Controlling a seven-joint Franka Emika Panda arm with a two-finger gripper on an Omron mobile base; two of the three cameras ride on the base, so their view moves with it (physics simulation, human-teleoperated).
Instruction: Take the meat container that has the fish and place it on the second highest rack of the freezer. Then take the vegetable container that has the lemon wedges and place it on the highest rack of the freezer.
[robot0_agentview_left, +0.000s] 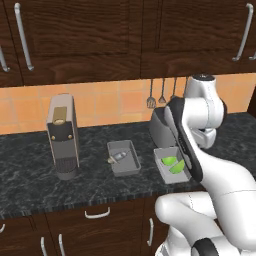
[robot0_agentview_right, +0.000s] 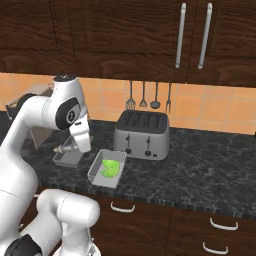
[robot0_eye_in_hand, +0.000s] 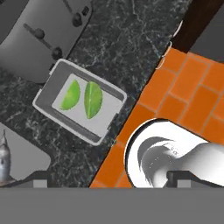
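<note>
Plainly two trays (robot0_agentview_left: 124, 158) (robot0_agentview_left: 171, 165); two lemon wedges (robot0_eye_in_hand: 82, 97); perhaps one fish (robot0_agentview_left: 118, 157)

Both base views face the counter (robot0_agentview_left: 30, 165) from either side; the hand view looks steeply down.

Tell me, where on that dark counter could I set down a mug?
Bare black marbled counter lies right of the silver four-slot toaster, and more between the grey coffee machine and the grey fish tray. It is crowded where that tray, the grey tray of green wedges and the toaster sit close together.
</note>
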